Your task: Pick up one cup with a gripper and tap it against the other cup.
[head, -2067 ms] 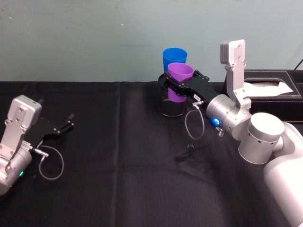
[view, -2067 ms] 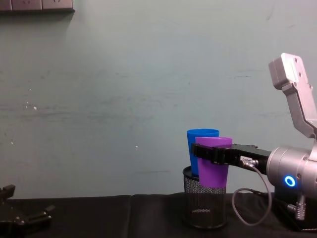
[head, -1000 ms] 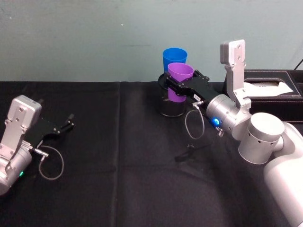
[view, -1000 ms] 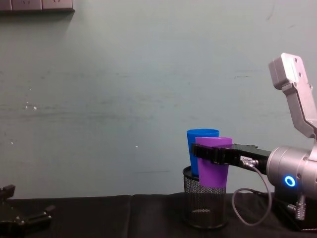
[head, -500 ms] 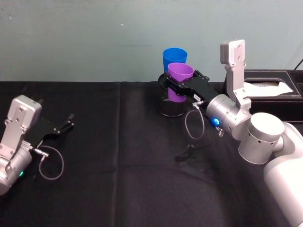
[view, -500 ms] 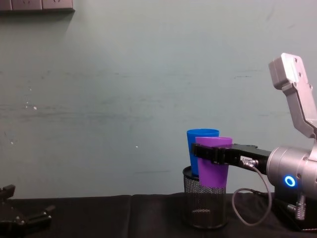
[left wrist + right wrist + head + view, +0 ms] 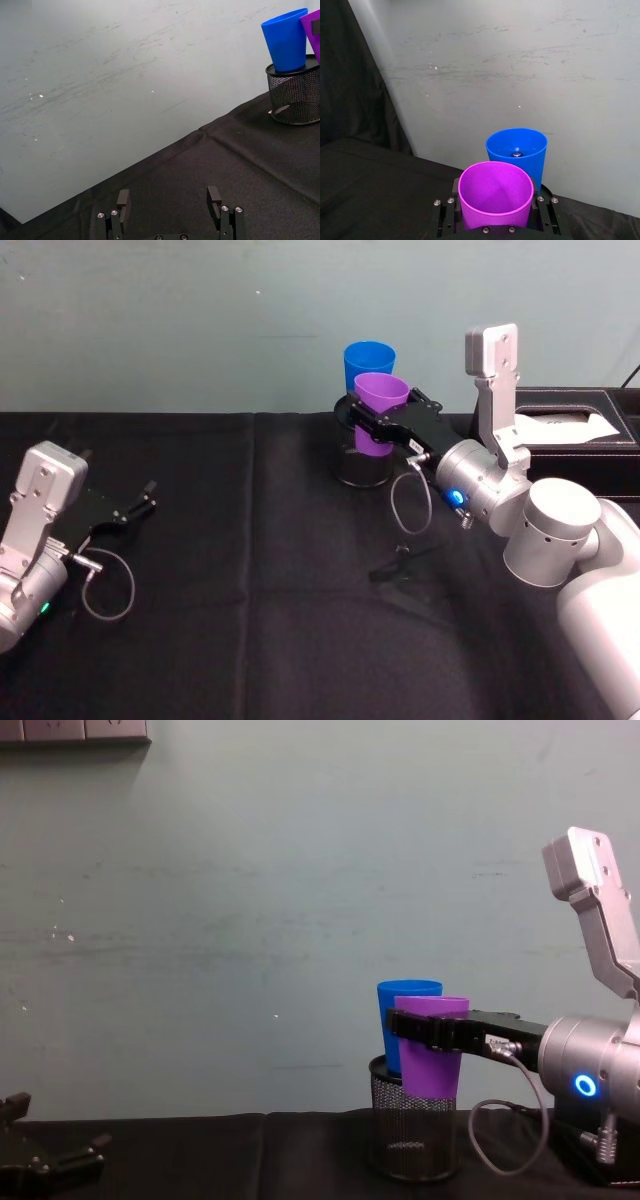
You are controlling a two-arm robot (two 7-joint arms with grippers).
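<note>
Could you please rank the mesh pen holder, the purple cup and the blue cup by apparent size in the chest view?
1. Mesh pen holder, widest.
2 and 3. Purple cup, held by the right gripper, and blue cup: unranked. They look alike, and the purple one hides much of the blue.

text: none legible | labels: unreadable | numbers: none

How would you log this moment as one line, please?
right gripper: shut on purple cup | beside blue cup on mesh holder | left gripper: open, parked
</note>
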